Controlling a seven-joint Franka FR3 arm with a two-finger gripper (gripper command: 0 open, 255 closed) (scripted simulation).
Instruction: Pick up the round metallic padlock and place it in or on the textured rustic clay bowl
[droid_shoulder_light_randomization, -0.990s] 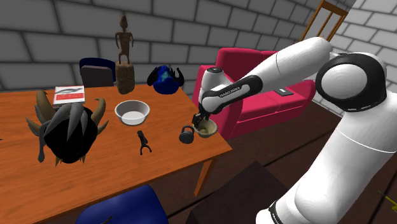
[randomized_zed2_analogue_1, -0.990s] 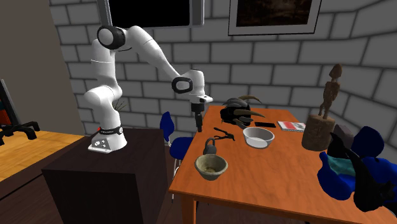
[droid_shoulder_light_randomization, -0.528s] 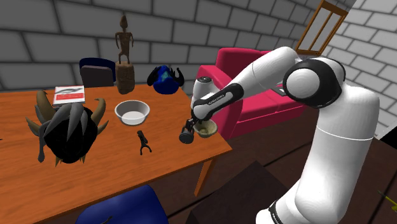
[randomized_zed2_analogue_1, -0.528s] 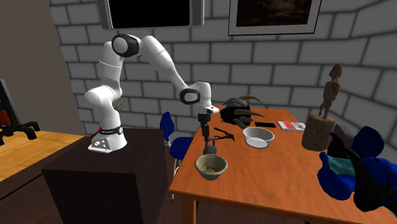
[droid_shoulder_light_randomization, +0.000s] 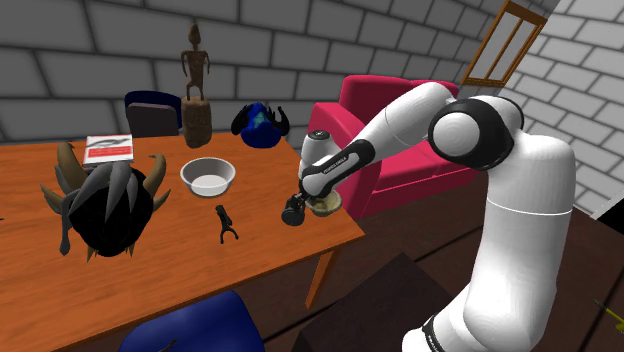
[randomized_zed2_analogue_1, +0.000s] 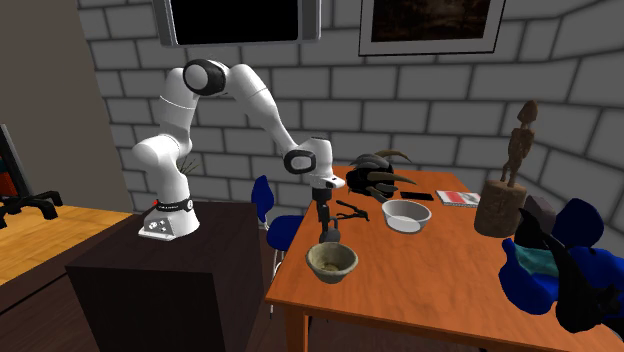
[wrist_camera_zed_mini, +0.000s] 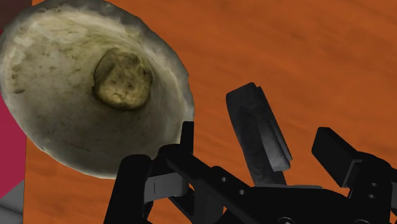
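You are at the grasp, and nothing beyond it is done. The padlock (droid_shoulder_light_randomization: 293, 212) stands on the table (droid_shoulder_light_randomization: 200, 290), just beside the clay bowl (droid_shoulder_light_randomization: 323, 205) and not in it. Your gripper (droid_shoulder_light_randomization: 297, 202) is down over the padlock. In the wrist view the jaws are spread, with one of the fingers (wrist_camera_zed_mini: 340, 156) on each side of the dark grey padlock (wrist_camera_zed_mini: 254, 121). A strip of bare orange table shows between the lock and each finger, so I judge it is straddled but not pinched. What is left for you is to close on the lock, lift it, carry it the short way to the bowl and let go. Only the wrist view shows those gaps, and it also looks into the bowl (wrist_camera_zed_mini: 95, 95), whose mottled inside holds no lock. From the shoulder view the hand covers the top of the lock, so you cannot read the jaws there. The second exterior view gives you the layout: the gripper (randomized_zed2_analogue_1: 325, 224) is above the padlock (randomized_zed2_analogue_1: 328, 236), the clay bowl (randomized_zed2_analogue_1: 332, 262) sits nearer the table's edge, and a white bowl (randomized_zed2_analogue_1: 405, 214) stands farther back, well apart from both.
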